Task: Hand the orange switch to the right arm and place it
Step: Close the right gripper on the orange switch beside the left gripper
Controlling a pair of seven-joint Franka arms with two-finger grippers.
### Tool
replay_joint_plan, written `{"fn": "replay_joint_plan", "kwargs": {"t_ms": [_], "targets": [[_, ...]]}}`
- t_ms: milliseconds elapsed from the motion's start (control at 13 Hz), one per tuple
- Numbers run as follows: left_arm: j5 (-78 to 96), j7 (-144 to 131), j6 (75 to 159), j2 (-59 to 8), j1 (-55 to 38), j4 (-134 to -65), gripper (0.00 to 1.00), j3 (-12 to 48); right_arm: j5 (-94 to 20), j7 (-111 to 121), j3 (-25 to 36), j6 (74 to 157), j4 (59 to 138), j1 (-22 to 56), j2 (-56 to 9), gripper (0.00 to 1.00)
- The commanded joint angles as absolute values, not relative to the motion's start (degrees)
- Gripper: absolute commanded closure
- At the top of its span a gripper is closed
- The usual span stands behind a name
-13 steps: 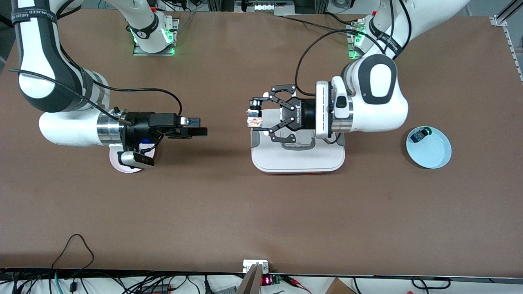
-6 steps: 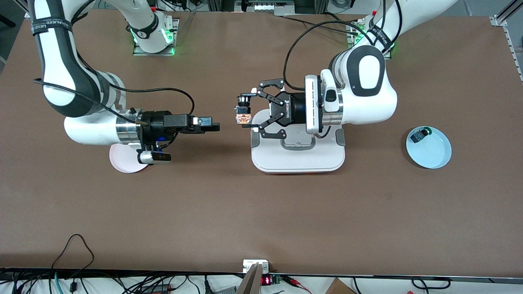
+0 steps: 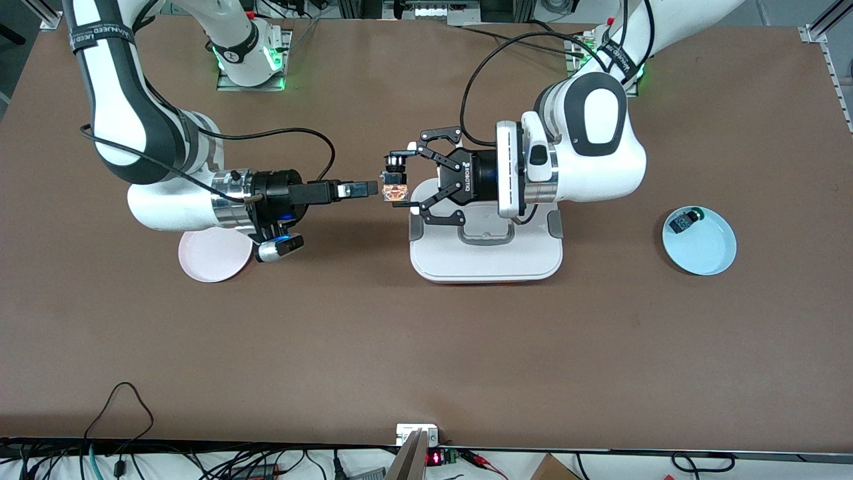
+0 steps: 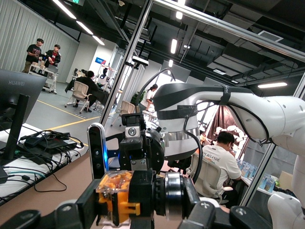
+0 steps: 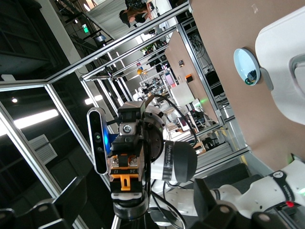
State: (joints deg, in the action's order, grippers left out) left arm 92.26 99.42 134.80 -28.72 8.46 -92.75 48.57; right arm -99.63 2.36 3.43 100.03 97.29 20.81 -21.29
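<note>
We note both arms stretched level, wrists facing: left hand point(image 3: 397, 183) clamped shut, right hand point(image 3: 370, 189) spread open just before it.

pink plate point(image 3: 212, 257), white tray point(image 3: 486, 257), blue dish point(image 3: 708, 257) holding perhaps a blue-green component point(image 3: 682, 221).

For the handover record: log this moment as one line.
phase: handover | left tool: shut on orange switch, above table | right tool: open, at the switch | pink plate: under right arm
</note>
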Motion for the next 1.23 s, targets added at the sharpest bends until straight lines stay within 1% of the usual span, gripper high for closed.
{"fn": "replay_joint_plan", "kwargs": {"t_ms": [0,308,538,692,846,923,1154], "targets": [[95.0,99.3,135.5,-28.5,8.0,-91.9,1.00,48.6,-100.6,0.7,3.1,101.7,97.3,21.7,-20.7,0.01],[94.0,100.1,135.5,-28.6,7.9,-92.4,1.00,48.3,-103.3,0.3,1.0,105.3,97.2,22.2,-20.7,0.01],[91.0,101.9,136.1,-28.9,7.7,-92.6,1.00,47.9,-103.3,-1.3,0.1,106.0,96.9,22.1,-20.7,0.02],[90.9,102.2,136.3,-29.2,7.6,-92.8,1.00,47.9,-103.3,-1.3,0.1,106.0,96.9,22.2,-20.7,0.05],[90.9,102.2,136.3,-29.2,7.3,-92.7,1.00,47.9,-103.2,-1.2,0.1,106.0,96.8,22.2,-20.6,0.15],[90.9,102.2,136.4,-29.2,7.3,-92.8,1.00,47.9,-103.2,-0.9,0.1,106.0,96.8,22.2,-20.7,0.23],[91.0,102.2,136.4,-29.4,7.3,-92.7,1.00,47.9,-102.9,-0.2,0.1,105.4,96.8,21.9,-20.8,0.42]]}}
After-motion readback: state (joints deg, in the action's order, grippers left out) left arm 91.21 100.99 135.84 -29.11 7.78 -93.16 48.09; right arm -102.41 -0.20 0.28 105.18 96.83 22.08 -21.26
